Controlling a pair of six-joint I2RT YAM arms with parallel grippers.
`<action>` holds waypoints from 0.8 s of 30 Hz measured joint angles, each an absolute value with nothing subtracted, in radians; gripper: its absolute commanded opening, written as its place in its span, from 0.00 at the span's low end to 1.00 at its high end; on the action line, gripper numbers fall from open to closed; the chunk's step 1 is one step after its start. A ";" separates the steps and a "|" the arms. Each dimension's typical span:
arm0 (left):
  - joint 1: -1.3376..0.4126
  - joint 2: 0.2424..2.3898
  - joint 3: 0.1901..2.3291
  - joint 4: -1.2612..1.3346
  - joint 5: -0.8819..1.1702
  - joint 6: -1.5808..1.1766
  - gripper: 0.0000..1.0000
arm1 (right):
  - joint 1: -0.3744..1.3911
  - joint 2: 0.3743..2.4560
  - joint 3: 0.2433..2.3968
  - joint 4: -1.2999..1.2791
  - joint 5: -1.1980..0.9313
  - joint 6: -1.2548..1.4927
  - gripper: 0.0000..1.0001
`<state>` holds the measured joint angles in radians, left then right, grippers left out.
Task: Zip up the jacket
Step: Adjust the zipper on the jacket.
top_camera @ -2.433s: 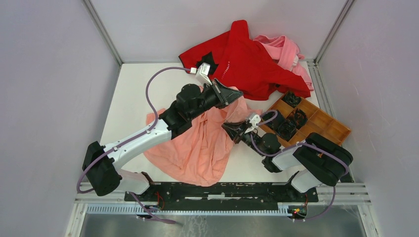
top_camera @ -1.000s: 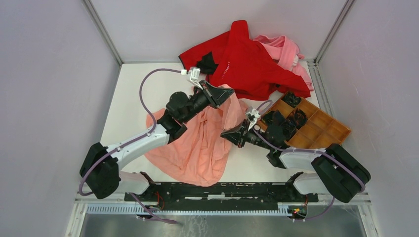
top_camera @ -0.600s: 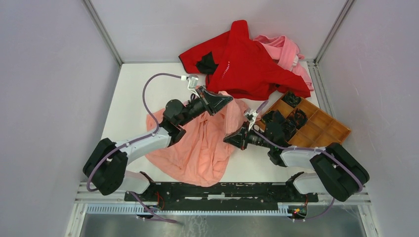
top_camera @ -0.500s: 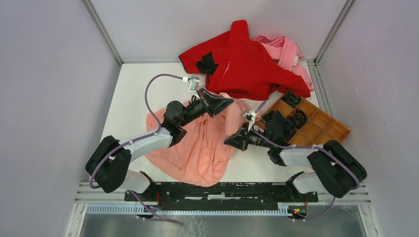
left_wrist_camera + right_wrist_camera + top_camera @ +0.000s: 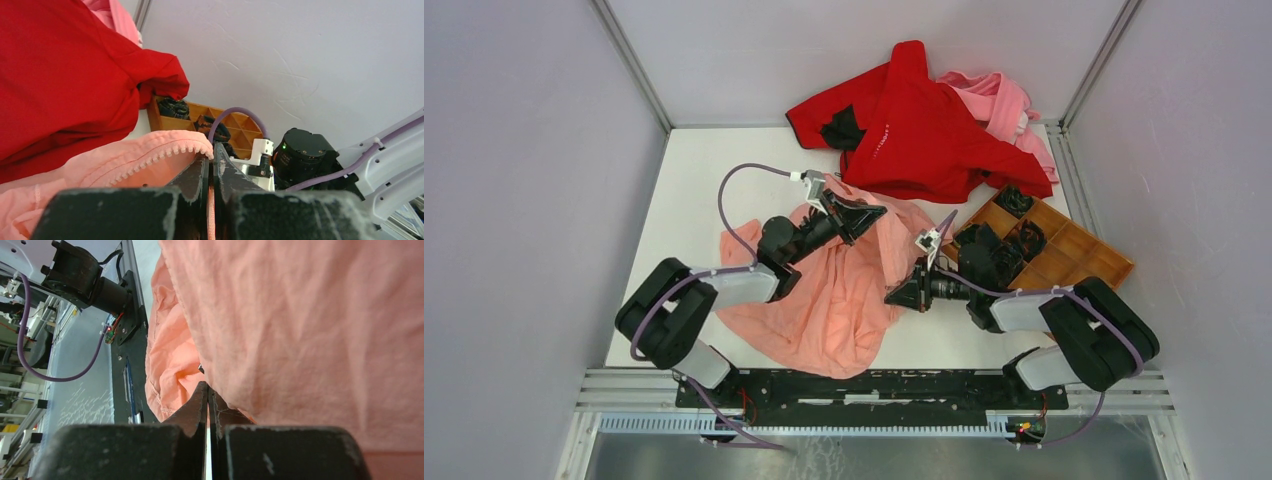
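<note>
The white bench (image 5: 689, 190) sits between pale walls. The left arm (image 5: 724, 285) reaches from the near edge toward the middle. Its wrist is raised over the jacket (image 5: 834, 305), a salmon-pink spread of thin, crumpled cloth lying at the centre of the bench, nearer the front than the back.

The left jaws are clamped on the jacket's upper edge and hold it lifted. In the left wrist view a sliver of pink cloth runs between the two black fingers. A single row of pale zip teeth (image 5: 165, 152) curves along the cloth up to their tips.

Behind that lifted edge, the red garment (image 5: 924, 130) lies at the back of the bench, partly up against the rear wall.

The right jaws sit low at the jacket's right edge and point left. A ridge of cloth runs from them up to the left jaws. In the right wrist view they are pressed together with no gap, their tips against a fold of the jacket. I cannot tell whether any cloth is caught between them.

A paler pink garment (image 5: 1009, 100) shows behind the red one, on its right. A wooden tray (image 5: 1074, 260) with compartments lies at the bench's right side, and its left cells hold dark items (image 5: 1009, 262) too small to make out. The right arm (image 5: 1024, 305) stretches low along the tray's near side.
</note>
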<state>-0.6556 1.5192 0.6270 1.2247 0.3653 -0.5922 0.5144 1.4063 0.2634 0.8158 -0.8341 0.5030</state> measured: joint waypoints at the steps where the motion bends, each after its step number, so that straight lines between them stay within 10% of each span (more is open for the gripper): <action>1: -0.654 1.533 0.626 1.238 0.365 -0.592 0.02 | 0.509 1.415 0.263 0.814 -0.839 0.504 0.00; 15: -0.651 1.617 0.638 1.167 0.239 -0.565 0.06 | 0.457 1.449 0.248 0.815 -0.918 0.523 0.00; 24: -0.651 1.672 0.690 1.004 0.180 -0.559 0.60 | 0.447 1.500 0.248 0.838 -0.966 0.565 0.00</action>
<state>-0.6510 1.6718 0.6895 1.0039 0.1799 -0.5591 0.4473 1.4998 0.2481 0.8375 -0.9661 0.5652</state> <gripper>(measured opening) 0.441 0.007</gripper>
